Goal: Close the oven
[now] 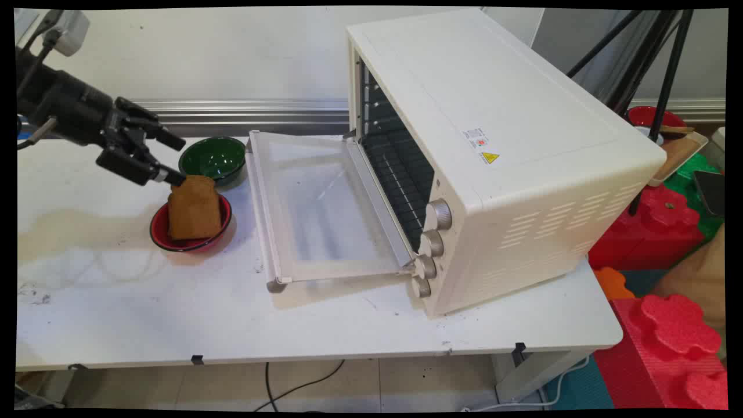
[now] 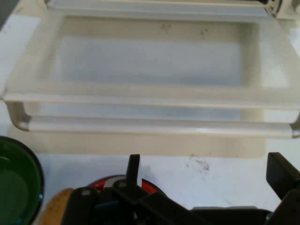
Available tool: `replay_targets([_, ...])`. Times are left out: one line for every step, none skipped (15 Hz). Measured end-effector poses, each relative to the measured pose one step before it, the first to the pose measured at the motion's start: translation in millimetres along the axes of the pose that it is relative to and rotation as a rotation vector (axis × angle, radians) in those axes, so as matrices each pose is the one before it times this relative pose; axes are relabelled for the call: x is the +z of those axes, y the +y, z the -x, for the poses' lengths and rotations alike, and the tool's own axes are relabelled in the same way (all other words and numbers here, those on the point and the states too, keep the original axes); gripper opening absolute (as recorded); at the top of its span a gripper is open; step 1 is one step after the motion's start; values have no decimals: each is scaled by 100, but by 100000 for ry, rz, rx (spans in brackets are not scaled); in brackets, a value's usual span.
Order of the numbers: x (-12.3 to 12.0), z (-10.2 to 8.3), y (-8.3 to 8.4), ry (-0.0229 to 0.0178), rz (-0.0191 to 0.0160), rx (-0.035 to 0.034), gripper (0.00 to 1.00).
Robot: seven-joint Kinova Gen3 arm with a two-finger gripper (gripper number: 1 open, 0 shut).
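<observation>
Viewing the hand camera, we find the bread [image 2: 52, 206] cut off; gripper [image 1: 174, 158] released above it, red bowl [image 1: 191, 242] beneath, green bowl [image 1: 212, 158] and open oven door [image 1: 313, 209] beside.

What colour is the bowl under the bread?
Red bowl, clearest in the main view.

The main camera is looking down across the table [image 1: 348, 325] from its near side, far back; the hand camera is looking closely at the oven door [image 2: 154, 61]; both are showing this door [image 1: 313, 209] and the green bowl [image 1: 212, 158].
</observation>
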Motion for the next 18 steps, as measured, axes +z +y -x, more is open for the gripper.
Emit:
replay_targets([167,332,307,-1050,1625,164,100])
replay_targets([232,159,170,-669,862,330,100])
replay_targets([408,107,188,-769,990,610,100])
replay_targets([285,73,131,-542,573,400,100])
replay_targets([341,36,121,-510,454,347,100])
replay_targets([502,69,180,-769,625,376,100])
replay_targets([685,26,184,-991,699,484,100])
replay_targets([490,6,143,-709,499,338,100])
replay_targets([687,-2,201,-1015,668,284,100])
replay_targets([773,13,264,-986,732,-12,100])
replay_targets([657,21,233,-834,545,-65,100])
replay_targets([783,51,266,-1019,493,-125,100])
replay_targets([526,38,168,-619,273,-134,100])
replay_targets([518,63,168,-585,199,-204,100])
replay_targets([504,45,151,-552,164,-125,100])
replay_targets([598,55,187,-589,238,-34,100])
replay_targets([492,71,165,-443,124,22,100])
replay_targets([362,62,131,-309,93,1,100])
